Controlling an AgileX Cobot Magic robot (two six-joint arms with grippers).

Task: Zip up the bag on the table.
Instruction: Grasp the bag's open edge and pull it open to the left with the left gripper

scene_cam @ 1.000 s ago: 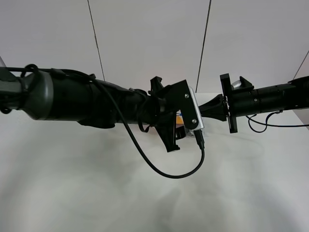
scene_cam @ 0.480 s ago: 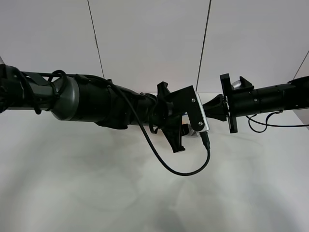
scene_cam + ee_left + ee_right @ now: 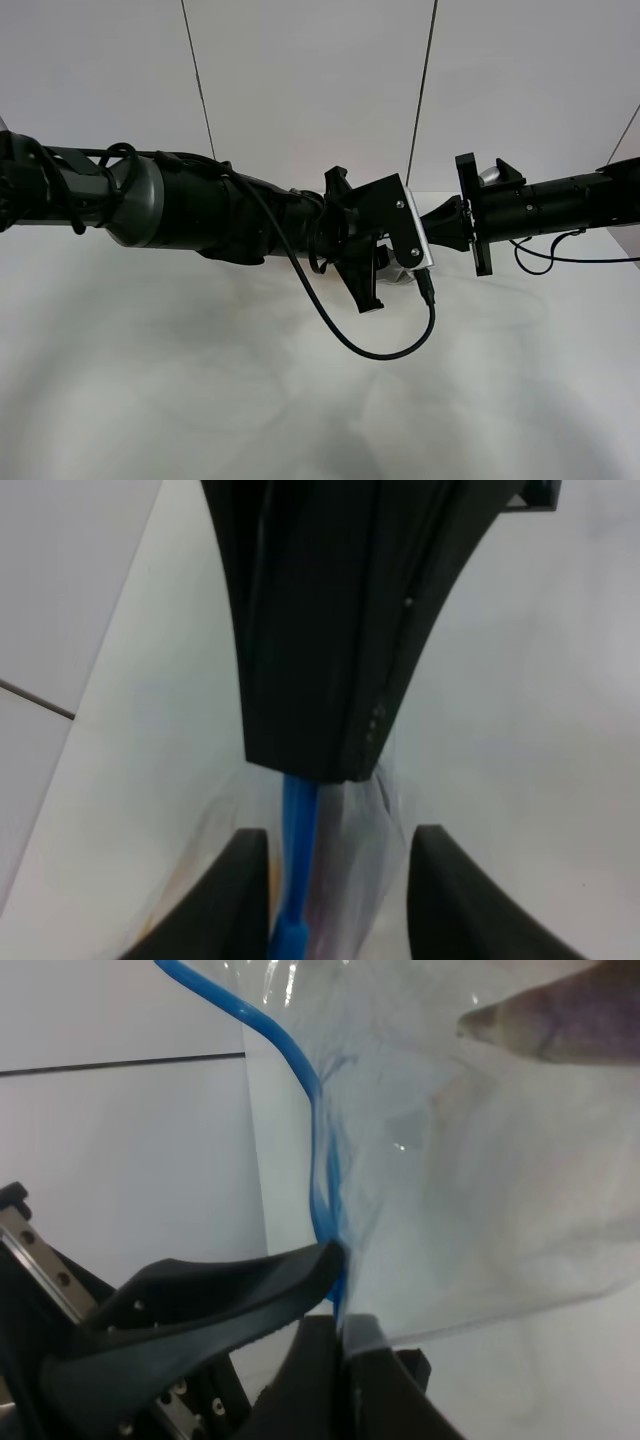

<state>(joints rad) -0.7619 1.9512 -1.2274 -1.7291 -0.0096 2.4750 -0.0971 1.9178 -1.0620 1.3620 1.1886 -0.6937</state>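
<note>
The bag (image 3: 480, 1180) is clear crinkly plastic with a purple eggplant (image 3: 570, 1015) showing through. Its blue zipper strip (image 3: 320, 1160) runs down into my right gripper (image 3: 338, 1295), which is shut on the bag's edge at the strip. In the left wrist view the strip (image 3: 297, 820) passes between the fingertips of my left gripper (image 3: 335, 880). Its jaws stand apart on either side of it, and the right gripper's black fingers (image 3: 320, 630) are just beyond. From above, both grippers (image 3: 370, 285) (image 3: 440, 225) meet mid-table and hide the bag.
The white table (image 3: 200, 400) spreads wide around the arms. A black cable (image 3: 380, 345) loops down from the left wrist camera toward the tabletop. White wall panels stand behind the table's far edge.
The left arm has shifted right, toward the right gripper, and now covers the bit of orange seen under it before. The right arm has not moved.
</note>
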